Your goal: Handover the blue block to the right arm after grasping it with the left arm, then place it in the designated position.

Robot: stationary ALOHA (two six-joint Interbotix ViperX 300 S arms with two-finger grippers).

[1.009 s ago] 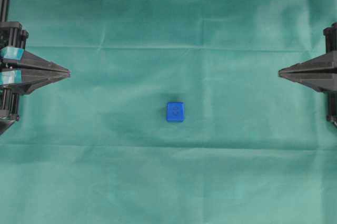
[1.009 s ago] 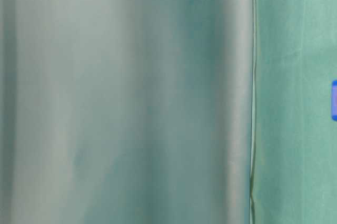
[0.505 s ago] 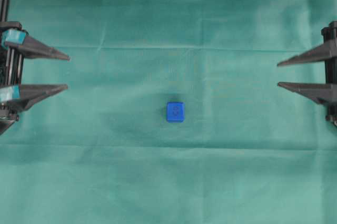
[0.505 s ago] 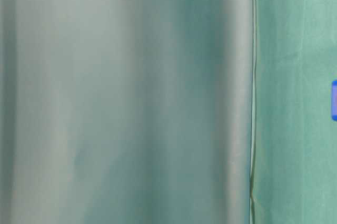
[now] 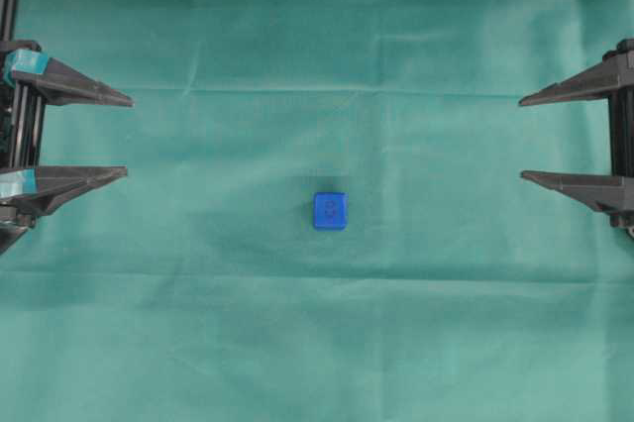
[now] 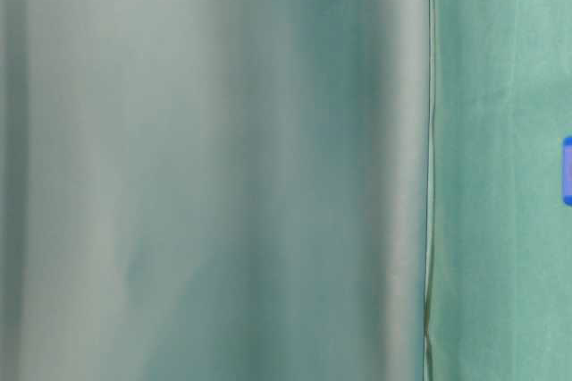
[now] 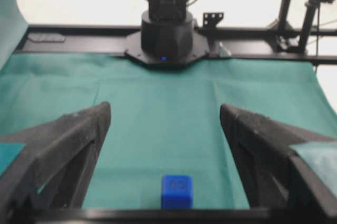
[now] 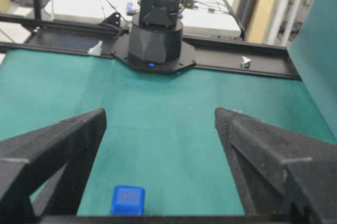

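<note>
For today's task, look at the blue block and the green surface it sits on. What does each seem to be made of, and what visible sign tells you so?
Blue block: probably moulded plastic, smooth and faintly glossy, judging by its even bright colour, rounded edges and a dark symbol on the top face.

Green surface: apparently thin matte cloth, judging by the straight fold creases and soft wrinkles running across it, with no shine.

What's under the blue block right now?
The blue block sits flat on the green cloth, midway between the open left gripper and right gripper. The patch directly beneath is covered, so any marks there can't be seen.
</note>
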